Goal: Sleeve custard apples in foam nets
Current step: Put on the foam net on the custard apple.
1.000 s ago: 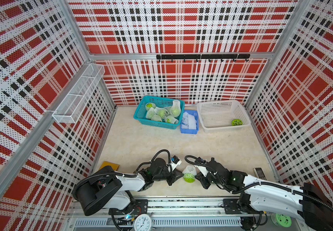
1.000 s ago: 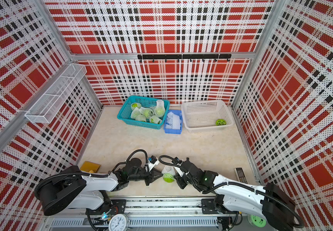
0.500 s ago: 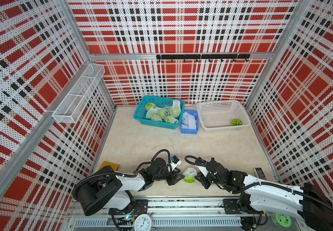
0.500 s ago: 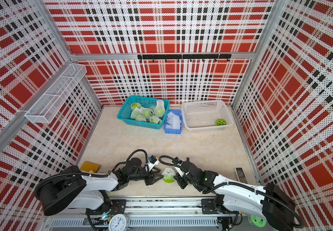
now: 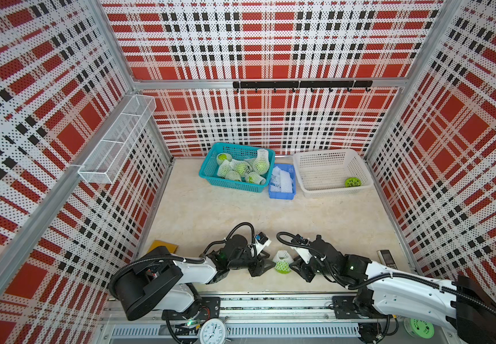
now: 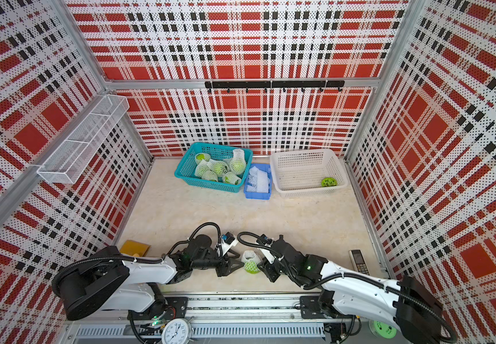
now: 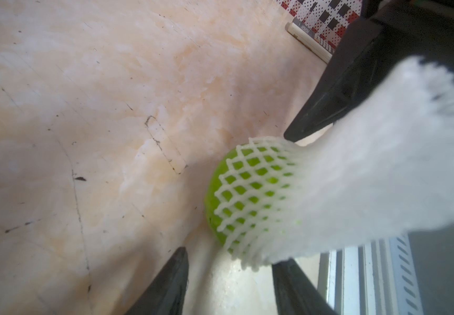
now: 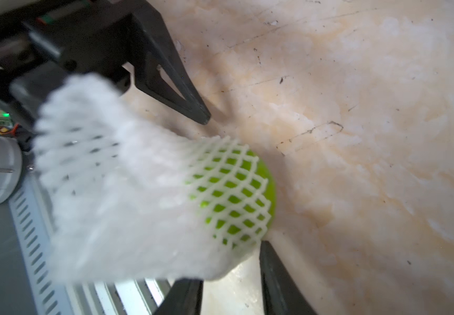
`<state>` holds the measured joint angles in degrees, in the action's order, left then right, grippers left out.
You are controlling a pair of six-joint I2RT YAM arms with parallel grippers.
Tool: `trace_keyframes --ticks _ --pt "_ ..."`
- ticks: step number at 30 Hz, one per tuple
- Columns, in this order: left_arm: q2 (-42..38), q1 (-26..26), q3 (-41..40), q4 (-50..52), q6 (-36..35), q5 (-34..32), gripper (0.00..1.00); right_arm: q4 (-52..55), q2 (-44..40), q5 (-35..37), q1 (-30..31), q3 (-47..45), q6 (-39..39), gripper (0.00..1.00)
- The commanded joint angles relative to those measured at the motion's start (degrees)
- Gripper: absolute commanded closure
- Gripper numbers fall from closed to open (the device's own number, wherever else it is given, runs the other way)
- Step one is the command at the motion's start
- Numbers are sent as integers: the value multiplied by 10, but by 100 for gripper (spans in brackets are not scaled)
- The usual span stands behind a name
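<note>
- One custard apple (image 5: pixel 282 267) sits on the surface (image 5: pixel 226 214) close to the front edge, roughly midway along it. A foam net (image 5: pixel 281 256) is pulled partway over it, so the green end pokes out and the loose end flares wide.
- Left claw (image 5: pixel 266 264) is just beside it on one side, jaws apart and not gripping anything. In the left wrist view its fingers (image 7: pixel 166 286) stop just short of the netted fruit.
- Right claw (image 5: pixel 297 265) is on the opposite side, jaws apart too, nothing pinched as far as I can see.
- Along the back edge there's a teal basket (image 5: pixel 208 169) with several netted fruits (image 5: pixel 242 169), a blue tray (image 5: pixel 282 195) holding loose foam nets (image 5: pixel 284 178), and a white basket (image 5: pixel 330 190) with a lone green fruit (image 5: pixel 352 182).
</note>
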<state>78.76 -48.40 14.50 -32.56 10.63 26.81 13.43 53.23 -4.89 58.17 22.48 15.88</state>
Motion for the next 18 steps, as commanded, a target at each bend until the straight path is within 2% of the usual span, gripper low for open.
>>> trace_keyframes --ticks 1,8,18 --pt "3 -5 16 -11 -2 11 47 -36 -26 -20 3 -2 -6 57" --pt "3 -4 17 -10 -1 7 48 -40 -17 -5 2 -4 -4 48" --pt "9 -3 24 -4 0 6 50 -48 -25 16 -6 -13 6 47"
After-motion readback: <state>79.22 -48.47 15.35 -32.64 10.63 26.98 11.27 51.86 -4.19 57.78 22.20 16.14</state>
